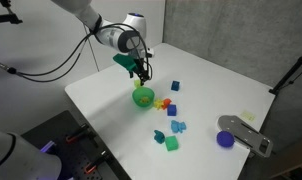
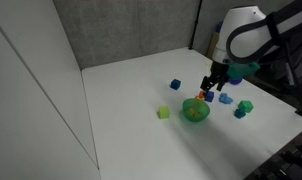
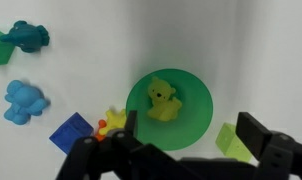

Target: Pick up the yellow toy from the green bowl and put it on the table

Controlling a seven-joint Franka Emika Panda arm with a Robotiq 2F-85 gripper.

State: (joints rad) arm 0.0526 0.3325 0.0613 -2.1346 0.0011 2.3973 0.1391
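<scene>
Hovering above the green bowl [image 3: 199,110] with jaws spread wide, your gripper [image 3: 172,142] could clip the rim on descent and tip the probably-light bowl, spilling the yellow toy [image 3: 164,100] sitting inside.

White table [image 1: 106,100] carries green bowl [image 1: 142,97] near centre. Scattered just beside it: dark blue block [image 1: 175,86], red-and-orange toy [image 1: 165,103], light blue toys [image 1: 177,126], green cube [image 1: 172,143]. Lime block [image 2: 163,113] on bowl's other side. Purple round piece [image 1: 225,139] and grey object [image 1: 246,135] side by side, near the edge
</scene>
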